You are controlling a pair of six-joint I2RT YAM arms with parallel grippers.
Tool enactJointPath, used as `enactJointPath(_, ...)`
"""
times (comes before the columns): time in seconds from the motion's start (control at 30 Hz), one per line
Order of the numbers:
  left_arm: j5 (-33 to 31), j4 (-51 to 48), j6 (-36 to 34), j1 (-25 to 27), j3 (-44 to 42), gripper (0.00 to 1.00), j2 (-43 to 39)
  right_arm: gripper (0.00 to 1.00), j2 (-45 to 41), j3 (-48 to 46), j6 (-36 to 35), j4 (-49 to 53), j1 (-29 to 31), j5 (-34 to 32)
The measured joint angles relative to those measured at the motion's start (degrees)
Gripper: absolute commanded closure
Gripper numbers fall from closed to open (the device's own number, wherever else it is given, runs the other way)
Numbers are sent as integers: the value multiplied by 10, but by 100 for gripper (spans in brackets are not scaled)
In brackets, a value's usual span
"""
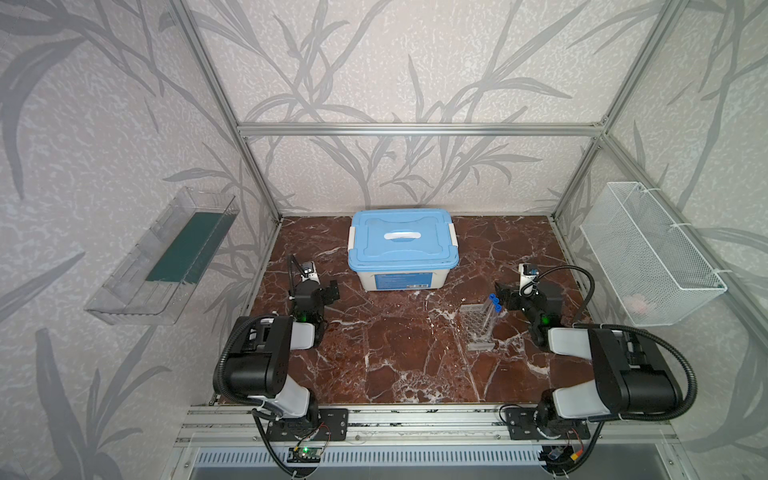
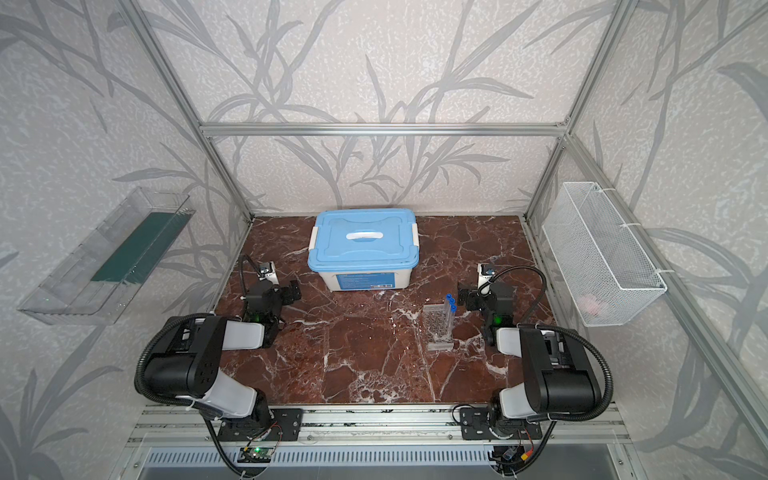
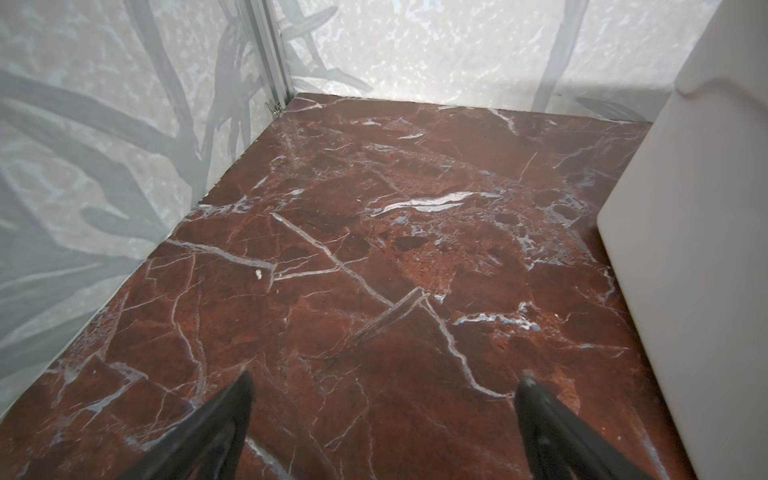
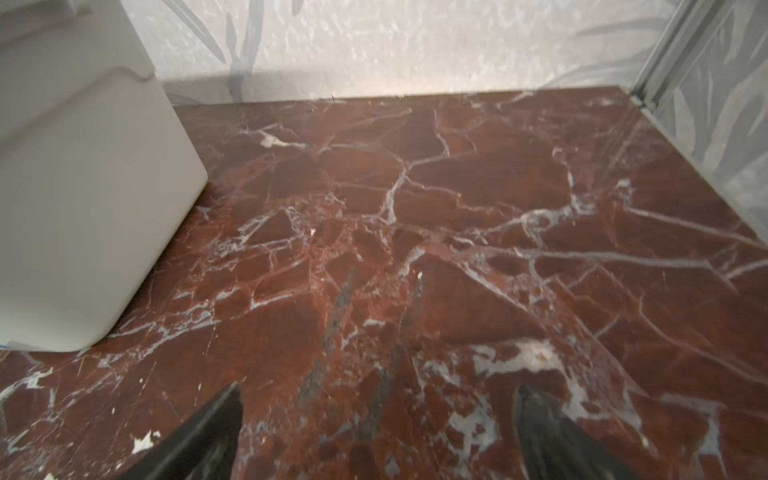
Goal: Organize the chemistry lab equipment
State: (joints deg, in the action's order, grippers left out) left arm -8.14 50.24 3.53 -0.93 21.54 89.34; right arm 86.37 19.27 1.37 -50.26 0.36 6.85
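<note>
A clear honeycomb-holed rack stands on the marble table, right of centre in both top views. Clear blue-capped tubes stand upright at its far right corner. My right gripper hovers just behind and to the right of the tubes, open, with only bare marble between its fingers. My left gripper is open over bare marble on the left, beside the box. Neither wrist view shows the rack or the tubes.
A large white box with a blue lid sits at the back centre; its white wall edges both wrist views. A clear tray hangs on the left wall. A white wire basket hangs on the right wall.
</note>
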Motion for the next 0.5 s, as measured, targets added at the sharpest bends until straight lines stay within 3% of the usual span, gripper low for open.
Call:
enactJointPath(0.07,11,3,-2,-1,0,1,0,1,30,-3,-6,-34,8,-9)
enactJointPath(0.5,32,10,-5,-6,0,1,0,1,29,19,-33,0,49,-100)
